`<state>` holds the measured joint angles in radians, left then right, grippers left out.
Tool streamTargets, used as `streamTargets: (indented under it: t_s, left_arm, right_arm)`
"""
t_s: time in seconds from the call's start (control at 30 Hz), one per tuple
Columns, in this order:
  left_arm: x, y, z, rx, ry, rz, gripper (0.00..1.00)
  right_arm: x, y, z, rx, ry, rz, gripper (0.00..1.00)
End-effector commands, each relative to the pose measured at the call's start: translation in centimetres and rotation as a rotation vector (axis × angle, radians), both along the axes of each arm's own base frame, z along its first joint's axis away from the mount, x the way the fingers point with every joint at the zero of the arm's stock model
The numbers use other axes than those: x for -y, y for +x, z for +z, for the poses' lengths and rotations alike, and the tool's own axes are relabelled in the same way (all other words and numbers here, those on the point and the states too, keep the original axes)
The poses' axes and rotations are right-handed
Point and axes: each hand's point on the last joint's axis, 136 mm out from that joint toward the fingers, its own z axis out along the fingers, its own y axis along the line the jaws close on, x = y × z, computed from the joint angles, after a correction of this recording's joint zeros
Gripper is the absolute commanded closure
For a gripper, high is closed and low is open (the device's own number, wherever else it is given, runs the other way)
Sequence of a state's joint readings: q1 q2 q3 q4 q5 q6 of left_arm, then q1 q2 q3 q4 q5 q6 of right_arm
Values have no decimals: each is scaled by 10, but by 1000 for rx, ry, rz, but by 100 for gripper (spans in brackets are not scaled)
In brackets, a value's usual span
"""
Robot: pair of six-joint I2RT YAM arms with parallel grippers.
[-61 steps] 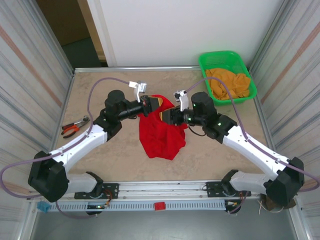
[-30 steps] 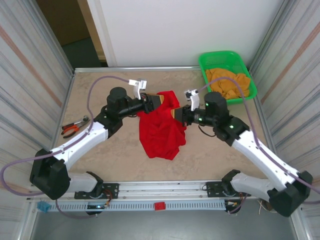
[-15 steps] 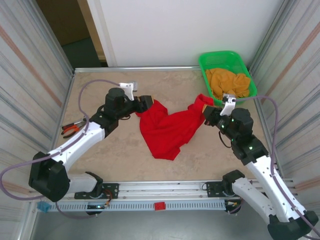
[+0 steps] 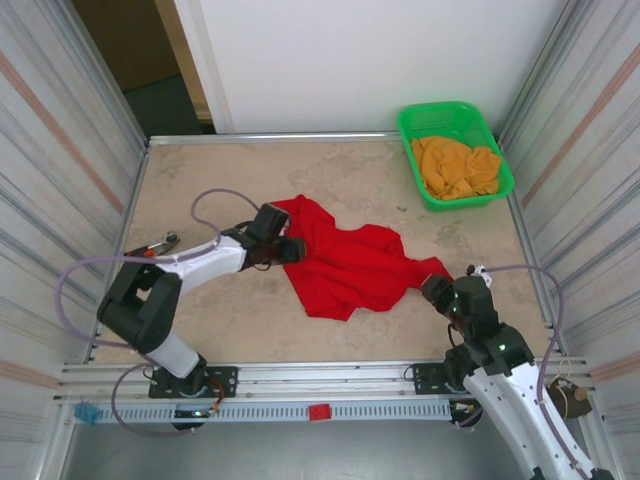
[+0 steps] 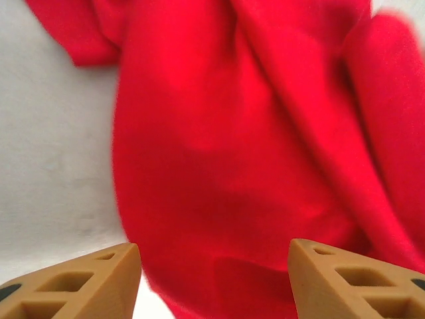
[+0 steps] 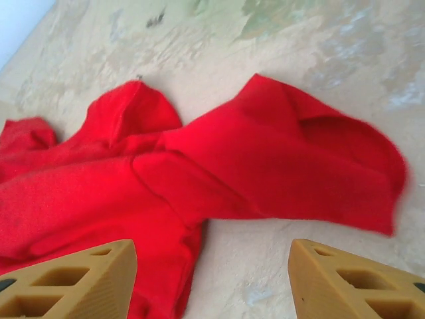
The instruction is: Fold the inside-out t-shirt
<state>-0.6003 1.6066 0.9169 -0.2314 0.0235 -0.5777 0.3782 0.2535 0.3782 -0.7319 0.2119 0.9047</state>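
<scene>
One table (image 4: 200,180): tan, marbled top, with both grippers low over it.
Shirt: the inside-out t-shirt (image 4: 345,265) lay rumpled and unfolded on the table between the two grippers. One edge was at the left gripper and a loose flap was just ahead of the right gripper.
Basket: the green basket (image 4: 437,107) stood well beyond the right gripper, toward the far right corner.
Cloth: the orange-yellow cloth (image 4: 455,165) lay inside the green basket, well apart from both grippers.
Left gripper (image 5: 212,246): jaws stood apart over spread red fabric, clamping nothing.
Right gripper (image 6: 212,244): jaws stood apart and held nothing, with the shirt's flap just ahead.
Pliers (image 4: 150,248): red-handled, on the table well to the left of the left gripper.
</scene>
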Motion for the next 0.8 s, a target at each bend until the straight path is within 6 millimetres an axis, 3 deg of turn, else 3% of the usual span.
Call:
streamTargets:
  t_s: [0.0,0.07,0.1,0.17,0.2,0.27,0.37,0.57,0.6,0.63,0.7,0.77]
  left_arm:
    - [15,12,-1,2,17,7,39]
    - [19,13,-13,-27,27,3,43]
    - [21,13,-17,-36,27,0,53]
    - [22,15,-22,-45,31,-10,90]
    - [19,17,-22,-43,41,-6,100]
    - [12,24,-20,-30,61,-9,100]
    - [-17,47,-5,8,120,14,100]
    - [-86,104,55,101,202,73,100]
    - [-91,107,62,108,218,69,95]
    - [-93,109,70,111,232,65,82]
    - [-84,104,82,129,219,31,63]
    - [-66,92,87,150,201,5,53]
  right_arm:
    - [16,4,15,6,-56,-72,41]
    - [15,12,21,-16,-109,-55,41]
    - [14,19,24,-17,-133,-43,39]
    - [9,32,30,-19,-156,-9,37]
    - [7,39,32,-25,-158,7,37]
    - [2,51,33,-37,-136,35,36]
    - [-3,66,28,-56,-74,67,36]
    - [-18,92,13,-116,21,172,37]
    - [-21,96,11,-119,32,191,37]
    - [-24,100,10,-126,44,213,36]
    - [-29,104,2,-163,64,243,35]
    - [-36,106,-4,-174,95,277,34]
